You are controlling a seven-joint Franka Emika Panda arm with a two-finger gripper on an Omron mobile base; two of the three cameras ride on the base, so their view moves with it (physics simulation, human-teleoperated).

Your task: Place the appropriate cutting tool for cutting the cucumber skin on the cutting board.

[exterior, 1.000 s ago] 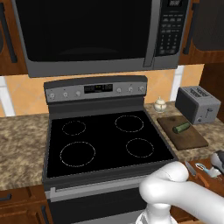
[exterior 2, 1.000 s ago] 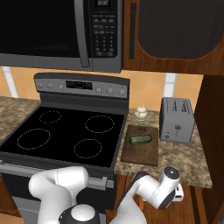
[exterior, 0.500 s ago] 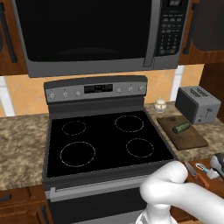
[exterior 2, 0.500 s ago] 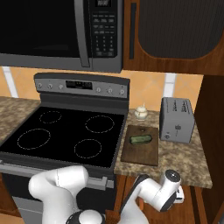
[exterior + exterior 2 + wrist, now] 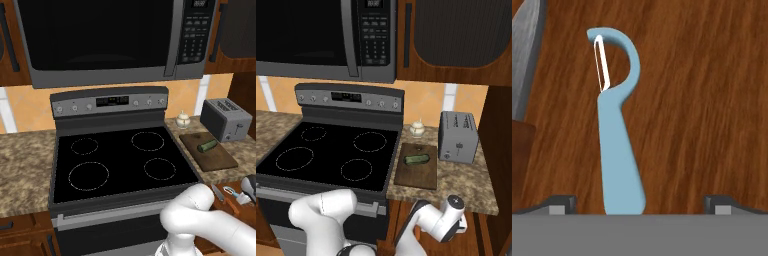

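Observation:
The cutting tool [image 5: 616, 125] is a pale blue peeler with a thin white blade, lying on a brown wooden surface. My gripper [image 5: 641, 202] hangs just above it, open, with one fingertip on each side of the handle's end. In the left base view the cutting tool [image 5: 231, 191] lies low at the right, below the counter edge, under my dark hand [image 5: 248, 184]. The dark brown cutting board [image 5: 210, 156] rests on the counter right of the stove, and the stubby green cucumber [image 5: 206, 146] lies on it. From the right the cutting board [image 5: 416, 172] and cucumber [image 5: 417, 159] appear again.
A grey-bladed knife [image 5: 524, 60] with an orange handle [image 5: 229, 204] lies close beside the peeler. A silver toaster [image 5: 457, 137] stands by the board, with a small white jar [image 5: 417, 128] behind it. The black stove [image 5: 120, 160] lies left, under the microwave [image 5: 120, 40].
My hand has sunk slightly lower beside the counter front. The board, the cucumber and the peeler have stayed in place.

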